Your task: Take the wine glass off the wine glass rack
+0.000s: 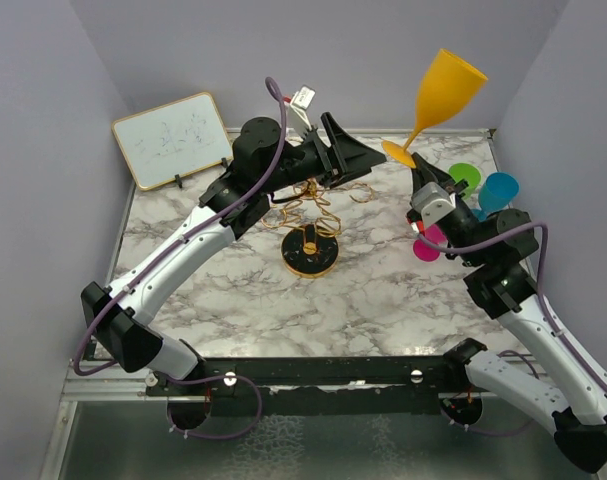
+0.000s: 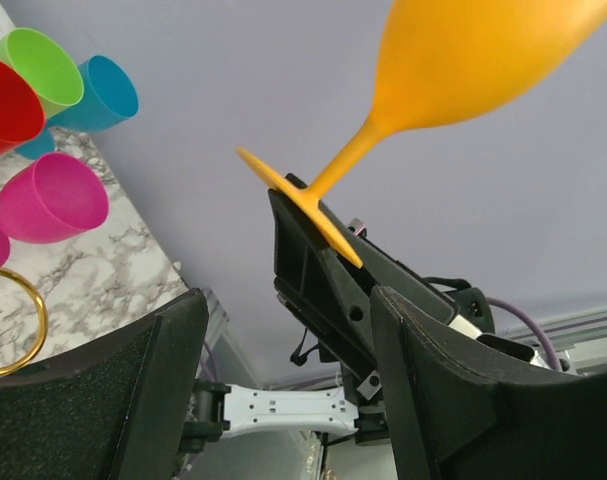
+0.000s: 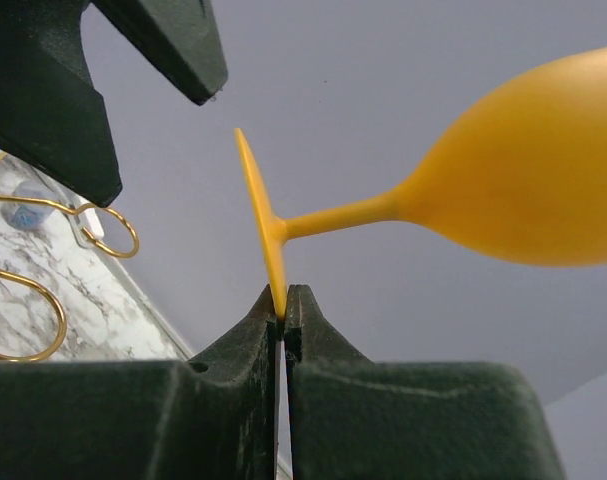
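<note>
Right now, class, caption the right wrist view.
Right gripper pinches the orange wine glass by its foot, gold rack at left.

1. The right pincer (image 3: 283, 302) clamps the foot's edge of the orange wine glass (image 3: 523, 190).
2. The glass lies sideways, bowl pointing right.
3. At the left, gold loops of the wine glass rack (image 3: 33, 202) show above the marble tabletop (image 3: 93, 300).

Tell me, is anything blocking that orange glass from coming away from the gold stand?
Nothing visible. The right end effector pinches the wine glass by its foot in the air, clear of the wine glass rack. The left end effector stands apart, open.
</note>
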Available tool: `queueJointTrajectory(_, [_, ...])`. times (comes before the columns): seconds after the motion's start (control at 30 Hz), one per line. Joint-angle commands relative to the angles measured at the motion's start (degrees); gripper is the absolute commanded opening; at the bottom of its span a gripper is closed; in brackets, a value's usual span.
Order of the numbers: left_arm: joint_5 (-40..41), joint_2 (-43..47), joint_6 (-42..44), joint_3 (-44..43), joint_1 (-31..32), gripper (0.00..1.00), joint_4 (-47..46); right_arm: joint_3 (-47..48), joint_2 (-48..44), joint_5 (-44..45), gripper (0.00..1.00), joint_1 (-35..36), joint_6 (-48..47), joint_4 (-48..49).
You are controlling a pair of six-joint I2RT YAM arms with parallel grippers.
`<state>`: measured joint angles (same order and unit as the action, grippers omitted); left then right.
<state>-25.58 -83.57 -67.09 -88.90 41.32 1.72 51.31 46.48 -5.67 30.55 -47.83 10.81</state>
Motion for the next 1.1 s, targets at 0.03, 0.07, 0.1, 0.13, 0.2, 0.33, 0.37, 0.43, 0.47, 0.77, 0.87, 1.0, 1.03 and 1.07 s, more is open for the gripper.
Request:
queueJointTrajectory(0.03, [3.9, 2.0, -5.5, 1.2, -0.2, 0.69, -6.7, -0.8, -0.9, -0.7, 0.01, 0.9, -2.4, 1.1])
queueJointTrajectory(0.07, [4.3, 1.9, -6.0, 1.3, -0.2, 0.69, -7.2, -0.7, -0.9, -1.2, 0.01, 1.0, -2.3, 0.8])
queueJointTrajectory(0.1, [4.3, 1.6, -6.8, 1.3, -0.2, 0.69, -7.8, -0.7, -0.9, -1.6, 0.01, 1.1, -2.1, 0.6])
queueJointTrajectory(0.13, [4.0, 1.2, -7.6, 1.2, -0.2, 0.68, -8.7, -0.7, -0.8, -2.0, 0.01, 1.1, -2.1, 0.6])
queueJointTrajectory(0.2, [2.5, -0.3, -9.4, 0.9, -0.2, 0.68, -10.9, -0.8, -0.7, -2.5, 0.01, 1.2, -2.0, 0.5])
queueJointTrajectory(0.33, [0.3, -2.9, -11.6, -0.5, -0.2, 0.66, -13.2, -0.9, -0.6, -2.9, 0.01, 1.4, -2.3, 0.7])
queueJointTrajectory(0.37, [-0.1, -3.5, -11.8, -0.9, -0.2, 0.66, -13.1, -1.0, -0.7, -2.9, 0.01, 1.5, -2.3, 0.8])
queueJointTrajectory(0.43, [-1.0, -4.5, -12.4, -1.4, -0.2, 0.66, -13.4, -1.1, -0.7, -2.9, 0.01, 1.6, -2.6, 0.8])
queueJointTrajectory(0.47, [-1.4, -4.9, -12.7, -1.6, -0.2, 0.65, -13.5, -1.1, -0.7, -2.9, 0.01, 1.7, -2.7, 0.9])
queueJointTrajectory(0.77, [-2.8, -5.5, -13.3, -0.9, -0.2, 0.19, -15.7, -1.3, -0.7, -2.1, 0.01, 2.0, -2.3, 1.4])
queueJointTrajectory(0.87, [-2.1, -4.5, -12.3, -0.2, -0.4, 0.00, -15.4, -1.2, -0.6, -1.6, 0.01, 2.0, -1.7, 1.3])
queueJointTrajectory(1.0, [0.0, -2.1, -9.7, 0.8, -1.2, 0.00, -13.4, -0.4, -0.6, -1.4, 0.20, 2.0, 0.9, 0.4])
queueJointTrajectory(1.03, [0.6, -1.2, -9.0, 1.2, -1.7, 0.00, -12.9, 0.0, -0.5, -1.6, 0.26, 2.0, 1.8, -0.2])
queueJointTrajectory(1.07, [1.4, -0.2, -8.3, 1.7, -2.2, 0.00, -12.6, 0.5, -0.5, -2.1, 0.30, 2.0, 2.6, -1.1])
